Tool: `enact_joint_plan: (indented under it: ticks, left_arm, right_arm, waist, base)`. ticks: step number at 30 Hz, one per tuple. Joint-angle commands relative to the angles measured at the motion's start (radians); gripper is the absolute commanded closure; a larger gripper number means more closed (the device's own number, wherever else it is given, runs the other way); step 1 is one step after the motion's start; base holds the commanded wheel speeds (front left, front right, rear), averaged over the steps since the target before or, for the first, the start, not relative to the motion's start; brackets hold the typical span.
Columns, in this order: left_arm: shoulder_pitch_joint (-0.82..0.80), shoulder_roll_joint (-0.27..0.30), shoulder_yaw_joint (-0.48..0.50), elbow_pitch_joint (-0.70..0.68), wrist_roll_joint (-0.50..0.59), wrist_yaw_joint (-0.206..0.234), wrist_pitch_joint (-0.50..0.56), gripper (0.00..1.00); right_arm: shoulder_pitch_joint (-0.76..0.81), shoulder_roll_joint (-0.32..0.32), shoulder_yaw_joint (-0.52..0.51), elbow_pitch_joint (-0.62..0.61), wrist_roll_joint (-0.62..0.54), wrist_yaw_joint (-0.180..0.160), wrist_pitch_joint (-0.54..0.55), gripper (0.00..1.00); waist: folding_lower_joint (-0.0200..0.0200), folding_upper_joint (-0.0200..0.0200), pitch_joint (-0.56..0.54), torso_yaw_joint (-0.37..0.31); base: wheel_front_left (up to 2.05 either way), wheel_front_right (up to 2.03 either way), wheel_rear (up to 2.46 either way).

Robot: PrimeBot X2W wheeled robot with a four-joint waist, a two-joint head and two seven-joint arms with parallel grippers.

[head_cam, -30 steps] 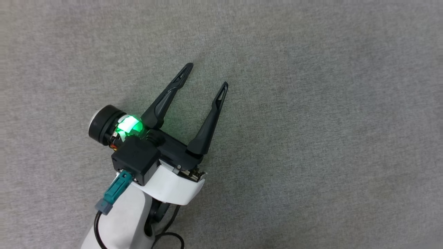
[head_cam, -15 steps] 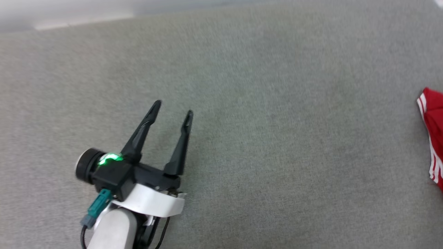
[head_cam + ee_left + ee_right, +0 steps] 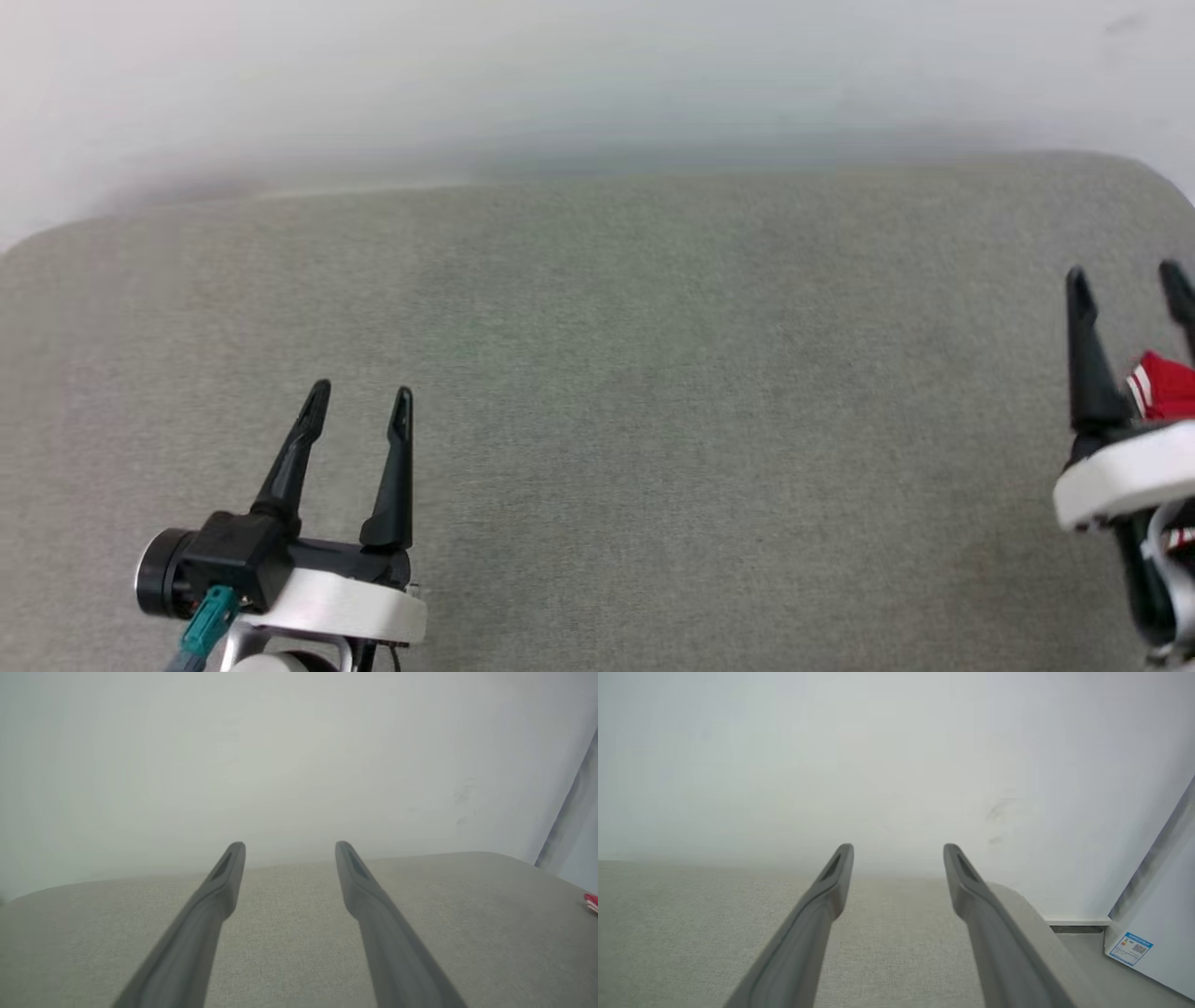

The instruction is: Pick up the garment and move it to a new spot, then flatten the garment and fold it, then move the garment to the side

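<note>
My view had tilted up over the last second, taking in the wall [image 3: 560, 75] and right gripper [image 3: 1125, 273]; it and the left gripper [image 3: 361, 392] stood open and empty, and the garment [image 3: 1167, 387] lay at the right edge of the pad [image 3: 653, 420], so I judged the side move probably done.

Left claw [image 3: 362, 392] near, on the left, above grey counter [image 3: 653, 420], fingers wide apart. Right claw [image 3: 1125, 275] at right edge, also wide apart, with red garment [image 3: 1167, 387] peeking between.
</note>
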Motion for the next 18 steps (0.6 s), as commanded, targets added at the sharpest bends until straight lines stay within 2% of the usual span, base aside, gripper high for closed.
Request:
enact_joint_plan:
  ticks: [1, 6, 9, 18]
  left_arm:
    - [0.014, -0.003, 0.008, 0.009, 0.003, -0.001, -0.002, 0.0]
    - [0.033, -0.01, 0.016, 0.028, -0.01, -0.006, -0.002, 0.0]
    - [0.046, -0.016, 0.023, 0.039, -0.019, -0.009, -0.002, 0.0]
    - [0.064, -0.023, 0.03, 0.052, -0.05, -0.011, -0.002, 0.0]
  right_arm:
    - [0.04, 0.018, 0.007, -0.016, 0.019, -0.001, -0.015, 0.0]
    - [0.139, 0.058, 0.032, -0.016, 0.083, -0.001, -0.067, 0.0]
    - [0.177, 0.06, 0.045, 0.015, 0.102, -0.001, -0.102, 0.0]
    - [0.204, 0.086, 0.085, 0.101, 0.107, -0.001, -0.178, 0.0]
  waist:
    - [0.0003, 0.0, -0.024, 0.025]
    - [0.0003, 0.0, -0.044, 0.042]
    - [0.0003, 0.0, -0.054, 0.047]
    - [0.0003, 0.0, -0.075, 0.043]
  base:
    - [0.0, 0.0, 0.0]
    - [0.0, 0.0, 0.0]
    - [0.0, 0.0, 0.0]
    - [0.0, 0.0, 0.0]
